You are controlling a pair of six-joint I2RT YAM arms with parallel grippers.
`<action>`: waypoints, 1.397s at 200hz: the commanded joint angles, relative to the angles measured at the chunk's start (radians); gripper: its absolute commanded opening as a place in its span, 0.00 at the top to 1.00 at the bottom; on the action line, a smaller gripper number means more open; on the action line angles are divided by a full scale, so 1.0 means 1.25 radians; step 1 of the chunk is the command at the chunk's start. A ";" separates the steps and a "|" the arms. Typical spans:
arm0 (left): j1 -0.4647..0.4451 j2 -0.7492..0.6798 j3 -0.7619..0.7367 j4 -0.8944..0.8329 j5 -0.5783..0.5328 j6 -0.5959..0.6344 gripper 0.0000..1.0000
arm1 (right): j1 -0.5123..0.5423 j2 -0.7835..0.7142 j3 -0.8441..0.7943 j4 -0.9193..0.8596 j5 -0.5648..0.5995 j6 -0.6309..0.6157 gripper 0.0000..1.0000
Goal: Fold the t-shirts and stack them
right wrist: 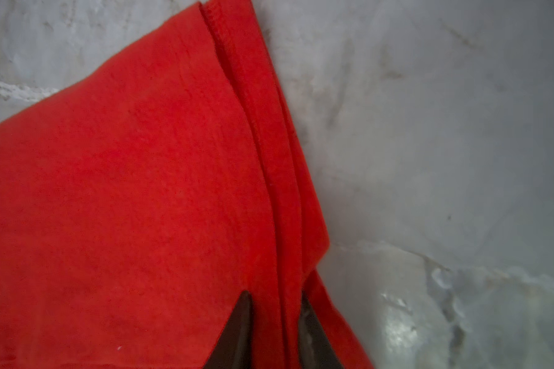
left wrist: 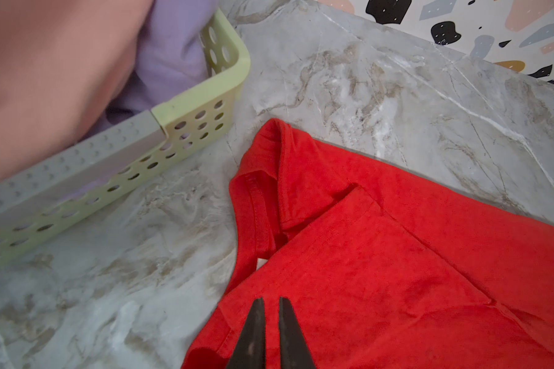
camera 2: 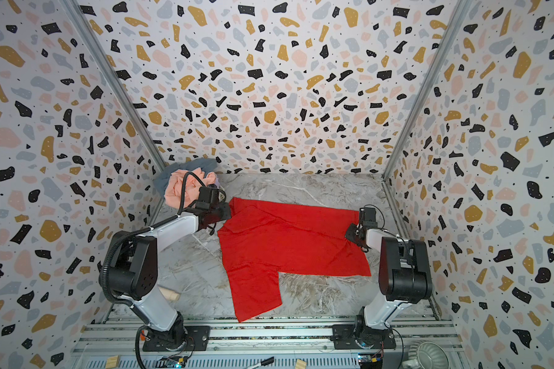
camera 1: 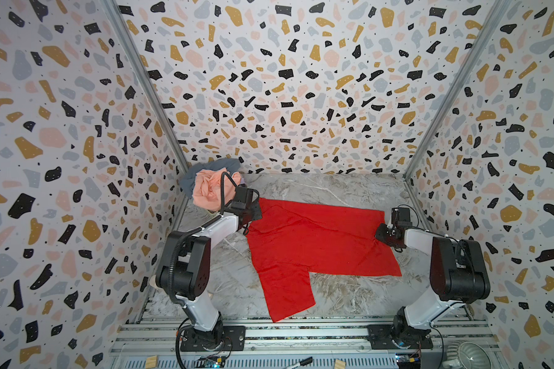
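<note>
Red t-shirt (camera 1: 317, 242) lies spread almost flat on the grey marble table (camera 1: 333, 188), seen in both top views (camera 2: 285, 246). Its neck end points toward the left arm, its hem end toward the right arm, and one sleeve reaches toward the near edge.

Left gripper (left wrist: 272, 298) hovers at the neck end, over the cloth just beside the collar. Its two dark fingers are almost together with only a thin slit between them (whether any cloth is nipped there cannot be told).

Right gripper (right wrist: 274, 295) sits at the opposite side of the shirt. In the right wrist view its fingers are closing in from both sides of the doubled hem edge, with red cloth between them, but it is not yet clamped on the shirt.

In the far left corner of the table stands a pale yellow-green basket (left wrist: 227, 83) with round holes in its wall. Heaped in it are a peach-pink t-shirt (camera 1: 208, 191), a grey-blue t-shirt (camera 1: 192, 179) draped over the back, and a lilac t-shirt (left wrist: 173, 48) underneath. The red shirt's collar lies near the basket's corner without touching it.
</note>
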 commanded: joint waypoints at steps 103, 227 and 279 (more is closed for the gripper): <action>0.004 0.132 0.011 -0.014 -0.076 0.010 0.69 | 0.024 -0.068 0.054 -0.057 0.042 -0.025 0.95; 0.006 0.145 0.029 -0.010 -0.079 0.011 0.97 | 0.025 -0.074 0.058 -0.046 0.038 -0.029 0.96; 0.005 0.124 0.028 -0.024 -0.076 0.019 1.00 | 0.025 -0.068 0.059 -0.045 0.040 -0.032 0.91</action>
